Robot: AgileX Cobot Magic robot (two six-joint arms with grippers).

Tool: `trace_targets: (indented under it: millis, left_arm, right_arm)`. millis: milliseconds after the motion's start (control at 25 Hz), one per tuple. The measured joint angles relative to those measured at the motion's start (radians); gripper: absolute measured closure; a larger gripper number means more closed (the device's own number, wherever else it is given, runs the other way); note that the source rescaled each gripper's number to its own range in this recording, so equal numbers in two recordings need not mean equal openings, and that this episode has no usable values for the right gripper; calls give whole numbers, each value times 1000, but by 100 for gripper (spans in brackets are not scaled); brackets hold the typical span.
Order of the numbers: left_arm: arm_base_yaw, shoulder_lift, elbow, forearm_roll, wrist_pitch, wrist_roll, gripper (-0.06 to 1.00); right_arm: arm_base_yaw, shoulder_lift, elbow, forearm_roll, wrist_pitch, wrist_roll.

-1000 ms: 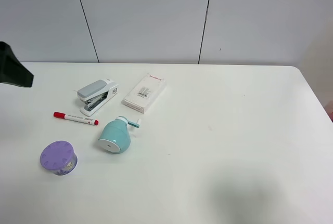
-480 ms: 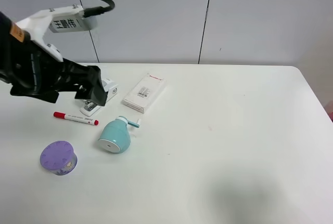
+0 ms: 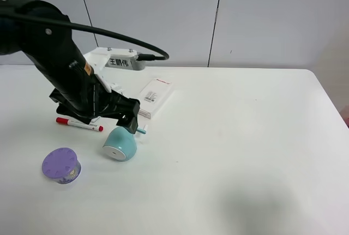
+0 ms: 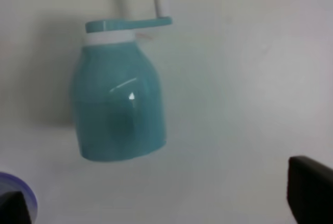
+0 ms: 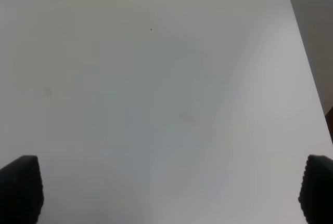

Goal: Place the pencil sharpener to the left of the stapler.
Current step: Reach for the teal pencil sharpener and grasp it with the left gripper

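Observation:
The teal pencil sharpener [image 3: 121, 143] lies on its side on the white table, its white-rimmed face toward the front and its crank [image 3: 140, 131] toward the back right. My left gripper [image 3: 131, 122] hangs just above its crank end, open and apart from it. The left wrist view looks down on the sharpener [image 4: 119, 104], with my left gripper [image 4: 161, 203] open and its dark fingertips [image 4: 309, 187] wide apart at the frame's corners. The left arm hides the stapler. The right wrist view shows my right gripper [image 5: 169, 187] open over bare table.
A red-capped marker [image 3: 79, 124] lies left of the sharpener, partly under the arm. A round purple container [image 3: 61, 165] sits at the front left. A flat white box [image 3: 151, 97] lies behind the sharpener. The table's right edge [image 3: 332, 115] is far off.
My left arm has swung in from the left edge, passed over the stapler and come down above the sharpener's crank end. No object has moved.

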Motion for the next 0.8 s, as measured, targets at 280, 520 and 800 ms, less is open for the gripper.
trace_targets:
  millis: [280,520,800]
  left_arm:
    - [0,66,0,2,-69,2,-6]
    - [0,133,0,71,-79,2,-6]
    - [0,173,-1,71,-104,0,-6]
  right_arm:
    - [0,0,0,0,0,0]
    - [0,0,0,0,0,0]
    - [0,0,0,0,0,0]
